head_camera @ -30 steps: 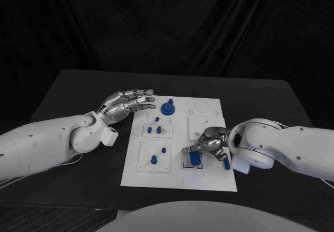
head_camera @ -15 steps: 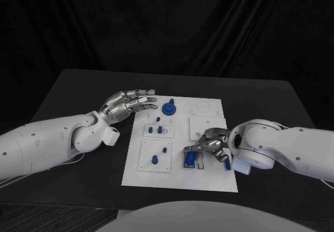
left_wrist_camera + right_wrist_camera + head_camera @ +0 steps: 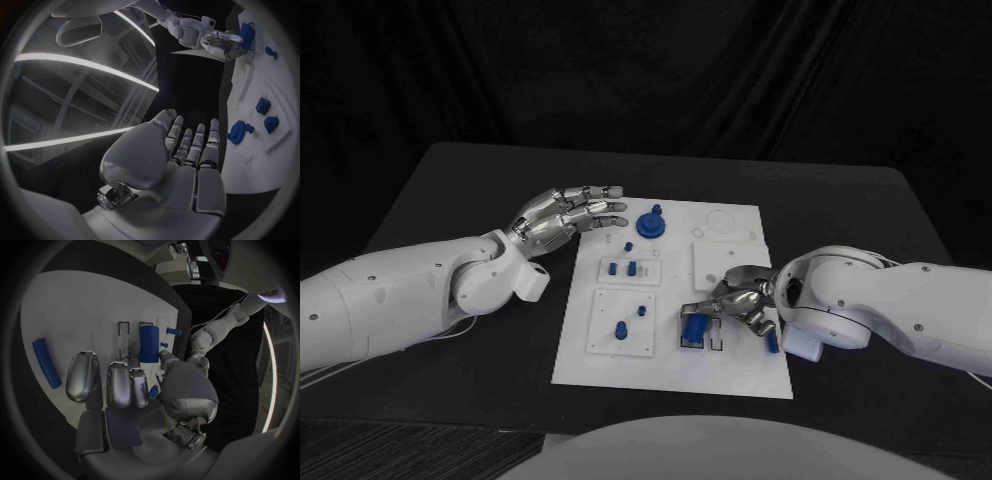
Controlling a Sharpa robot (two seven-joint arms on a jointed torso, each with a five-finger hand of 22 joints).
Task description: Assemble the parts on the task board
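Note:
The white task board (image 3: 661,375) lies mid-table. My right hand (image 3: 740,300) hovers over its near right part and pinches a blue cylinder (image 3: 692,328) between thumb and a finger, low over a black-lined slot (image 3: 125,330); the cylinder (image 3: 149,342) stands out clearly in the right wrist view. A blue bar (image 3: 770,340) lies on the board just right of that hand. My left hand (image 3: 574,215) is open with fingers stretched out, beside the board's far left corner and holding nothing. A blue knobbed part (image 3: 648,223) sits just right of its fingertips.
Small blue pegs (image 3: 623,268) stand in the left-middle plate, and two more (image 3: 629,320) in the near left plate. A round recess (image 3: 720,219) marks the far right of the board. Black table (image 3: 877,210) surrounds the board.
My right hand has shifted the blue cylinder slightly left and toward the near edge. The left hand has barely moved.

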